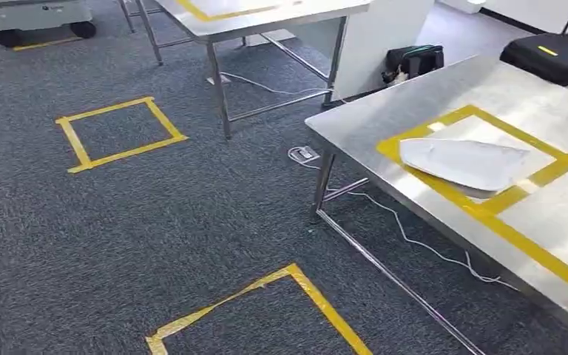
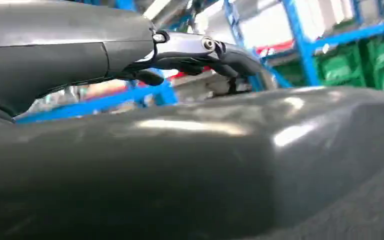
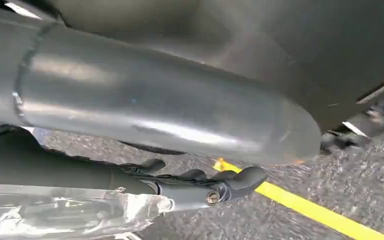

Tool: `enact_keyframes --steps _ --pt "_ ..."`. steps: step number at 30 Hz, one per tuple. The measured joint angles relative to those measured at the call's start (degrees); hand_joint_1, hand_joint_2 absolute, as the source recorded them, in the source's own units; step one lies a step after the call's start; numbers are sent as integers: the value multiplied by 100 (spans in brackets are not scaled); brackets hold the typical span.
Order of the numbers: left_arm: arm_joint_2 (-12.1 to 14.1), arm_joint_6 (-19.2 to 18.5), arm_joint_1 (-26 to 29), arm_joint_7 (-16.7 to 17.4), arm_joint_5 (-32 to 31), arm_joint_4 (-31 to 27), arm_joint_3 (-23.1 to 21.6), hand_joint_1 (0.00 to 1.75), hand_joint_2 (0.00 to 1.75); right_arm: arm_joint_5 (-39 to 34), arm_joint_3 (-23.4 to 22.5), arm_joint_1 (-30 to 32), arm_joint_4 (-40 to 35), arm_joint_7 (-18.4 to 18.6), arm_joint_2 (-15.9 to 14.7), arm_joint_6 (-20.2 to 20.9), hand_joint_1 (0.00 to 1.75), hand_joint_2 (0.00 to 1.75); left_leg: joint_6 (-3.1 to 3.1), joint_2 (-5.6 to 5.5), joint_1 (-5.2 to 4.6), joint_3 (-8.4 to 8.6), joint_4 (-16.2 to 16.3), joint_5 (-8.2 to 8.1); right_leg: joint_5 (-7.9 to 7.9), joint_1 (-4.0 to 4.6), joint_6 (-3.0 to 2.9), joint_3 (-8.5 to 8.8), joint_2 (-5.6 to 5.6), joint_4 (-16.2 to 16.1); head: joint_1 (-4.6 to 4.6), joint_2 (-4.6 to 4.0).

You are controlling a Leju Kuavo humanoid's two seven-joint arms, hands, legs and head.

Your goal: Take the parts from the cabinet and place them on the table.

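Crinkled clear plastic [image 3: 70,212] lies right against the right hand [image 3: 195,187], along the side of its palm. Its dark fingers [image 3: 245,177] reach out past the plastic, over grey carpet with a yellow tape line [image 3: 310,210] just beyond the fingertips. I cannot tell whether this hand holds the plastic or only touches it.

My left hand [image 2: 195,55] hangs with its fingers [image 2: 235,57] loosely stretched and a little apart from the thumb [image 2: 147,77], and nothing is between them. Far behind it I see blue shelves [image 2: 305,45] with green bins [image 2: 337,67].

From the head camera, a white part [image 1: 462,163] lies flat on the steel table [image 1: 384,111] on my right-hand side, inside a frame of yellow tape [image 1: 488,211]. On the carpet at my left-hand side are two yellow tape squares, one near [image 1: 318,299] and one farther away [image 1: 74,140]. A thin white cable [image 1: 414,240] runs under the table.
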Motion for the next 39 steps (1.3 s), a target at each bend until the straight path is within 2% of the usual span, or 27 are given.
enact_keyframes --steps 2,3,4,6,7,8,11,12,14,16,17,18,20,21,22,23,24,27,28,29,31,32,33,35,37,38,39 --pt "-212 -166 -110 -70 -30 480 382 0 0 -111 -54 9 0 22 0 -133 0 0 6 -71 -11 -1 1 2 -235 -6 0 -366 29 752 -2 0" --pt "-308 -78 -126 -111 -31 772 597 0 0 -140 -78 10 0 28 0 -170 0 0 7 -99 -15 3 1 2 -150 -6 -8 -379 32 741 0 0" --pt "-442 -14 -150 -125 -33 1035 769 0 0 -181 -96 10 0 37 0 -203 0 0 7 -138 -19 5 2 2 58 -5 -24 -263 39 457 -2 0" --pt "-676 104 -217 -55 -48 1613 1008 0 0 -234 -124 6 -2 37 0 -260 0 0 5 -245 -11 10 2 7 589 -6 -72 261 145 -623 2 0" --pt "-759 110 -240 -35 -48 1790 1082 0 0 -258 -142 2 -2 37 0 -277 0 0 -5 -288 4 4 1 13 671 -7 -96 456 321 -1020 -4 0" --pt "-835 115 -273 -28 -44 1965 1167 0 0 -269 -153 -4 -2 35 0 -288 0 0 -26 -338 -19 -22 20 23 638 -18 -101 501 372 -1156 0 2" --pt "-998 132 -310 4 -39 2359 1361 0 0 -284 -199 -5 -2 35 0 -304 0 0 -158 -431 28 -52 -59 117 680 23 -136 525 296 -1144 -2 0" --pt "-1029 132 -317 13 -37 2436 1409 0 0 -288 -210 -4 -2 37 2 -308 0 0 -190 -456 29 -70 -54 110 746 -31 -169 537 250 -1233 -5 2" --pt "-1071 126 -361 22 -33 2557 1459 0 0 -286 -232 -1 -2 35 2 -314 0 0 -200 -177 -9 -241 346 -253 772 -24 -208 541 175 -1258 -35 0" --pt "-1095 119 -423 22 -33 2646 1512 0 0 -286 -238 13 -2 35 0 -314 0 0 -230 -102 -20 -668 1319 -731 781 -5 -223 527 57 -1271 -50 0" --pt "-1117 117 -432 22 -33 2690 1531 0 0 -290 -240 12 0 35 0 -314 0 0 -237 -97 -20 -821 1682 -842 782 -2 -224 511 11 -1269 -52 0" --pt "-1130 115 -424 28 -33 2718 1547 0 0 -297 -243 13 0 35 0 -314 0 0 -243 -95 -20 -829 1747 -802 782 -1 -224 509 -27 -1268 -51 0" --pt "-1132 115 -426 28 -33 2762 1553 0 0 -297 -243 7 -2 35 0 -314 0 0 -239 -78 -20 -509 1200 -415 774 -1 -223 521 -96 -1258 -52 0" --pt "-1132 110 -432 37 -33 2771 1553 0 0 -297 -243 -1 -2 35 0 -314 0 0 -228 -18 -21 -186 603 -126 762 -3 -206 537 -132 -1257 -52 0" --pt "-1132 82 -442 96 -35 2779 1556 0 0 -299 -243 -2 -2 35 0 -319 0 0 -215 121 -26 30 212 13 749 6 -185 543 -156 -1255 -55 0" --pt "-1143 40 -463 191 -48 2806 1564 0 0 -306 -243 -4 0 35 0 -325 0 0 -215 241 -71 126 -18 18 730 61 -157 516 -181 -1197 -74 0" --pt "-1163 25 -494 288 -74 2827 1573 0 0 -319 -245 -1 0 35 0 -336 0 0 -117 214 -66 116 -66 -35 736 70 -144 476 -208 -1184 -59 0" --pt "-1261 1 -454 468 -50 2891 1623 0 0 -356 -245 0 0 26 0 -352 0 0 -37 130 -67 92 -65 -25 707 52 -107 491 -303 -1178 -46 0" --pt "-1285 -47 -456 505 -5 2911 1673 0 0 -369 -247 -4 0 26 0 -360 0 0 -15 105 -53 100 -71 -18 601 34 -47 411 -173 -1075 -35 0" --pt "-1298 -101 -477 546 39 2919 1704 0 0 -373 -249 -2 -2 20 0 -367 0 0 36 82 -47 98 -71 -15 419 18 -7 302 -62 -791 -11 2" --pt "-1348 -211 -510 599 103 2948 1752 0 0 -391 -249 3 0 20 0 -367 0 0 54 9 -47 92 -70 -13 -2 -21 40 -128 18 184 4 2" --pt "-1370 -281 -514 630 149 2965 1801 0 0 -406 -251 7 0 20 0 -369 0 0 57 -17 -48 93 -70 -13 -133 -28 48 -325 27 579 0 0" --pt "-1394 -349 -515 658 208 2981 1855 0 0 -422 -254 8 0 18 0 -371 0 0 58 -54 -47 95 -69 -14 -128 -35 50 -435 29 750 9 0" --pt "-1455 -480 -520 697 323 3009 1962 0 0 -450 -271 7 0 15 0 -400 0 0 58 -134 -45 110 -69 -14 265 -56 46 -216 38 232 4 2" --pt "-1519 -495 -537 739 385 3029 2050 0 0 -472 -282 0 0 15 0 -433 0 0 41 -228 -18 125 -69 -15 777 -89 51 283 167 -808 4 0" --pt "-1530 -495 -545 748 396 3033 2089 0 0 -474 -284 -4 -2 15 2 -437 0 0 6 -263 -31 102 -66 -7 750 -101 71 401 342 -1028 9 0" --pt "-1563 -497 -559 754 400 3044 2120 0 0 -481 -286 -7 -2 11 0 -452 0 0 -34 -304 -29 54 -30 13 736 -103 48 461 328 -1146 7 0"
